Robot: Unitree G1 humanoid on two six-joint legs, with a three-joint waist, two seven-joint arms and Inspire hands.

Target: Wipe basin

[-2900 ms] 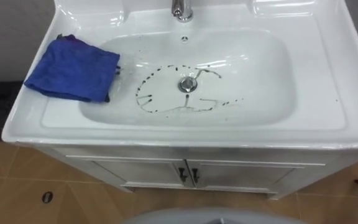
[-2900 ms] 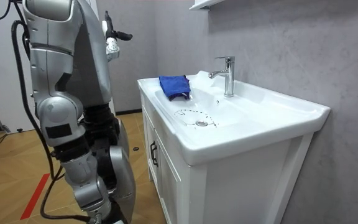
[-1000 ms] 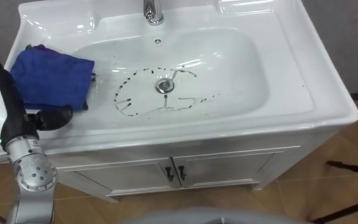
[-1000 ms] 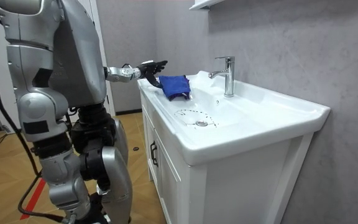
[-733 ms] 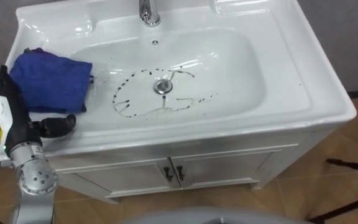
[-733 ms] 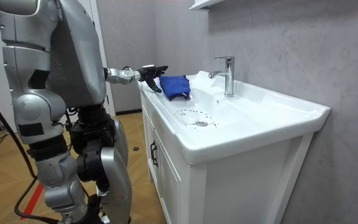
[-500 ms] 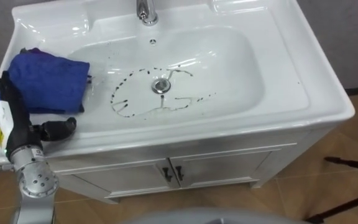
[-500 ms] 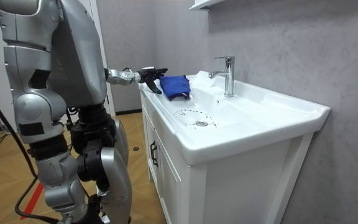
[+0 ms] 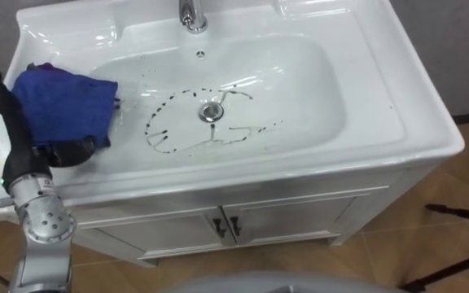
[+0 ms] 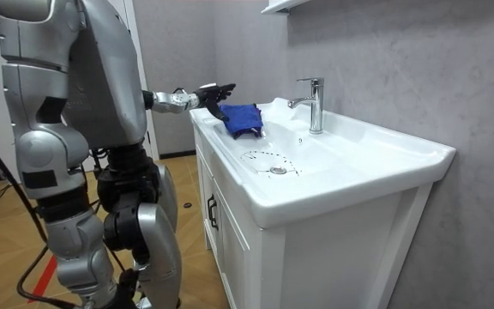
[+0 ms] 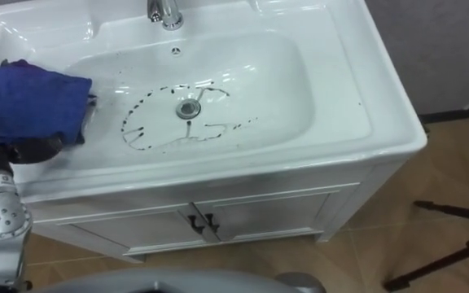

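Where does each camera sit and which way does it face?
Left eye view: on the robot's head, looking down into the basin; its left hand shows by the blue cloth.
Right eye view: just beside it, same look, same hand at left.
Room view: off to the side, facing basin and tap; robot's body and left arm at the room view's left.
All three share the cloth and basin.

Grey wall (image 10: 401, 77), brown floor (image 9: 418, 262), white cabinet (image 9: 300, 216)

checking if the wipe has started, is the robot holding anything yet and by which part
Nothing is held yet: the left hand is open at the blue cloth's near left corner, fingers not curled round it.
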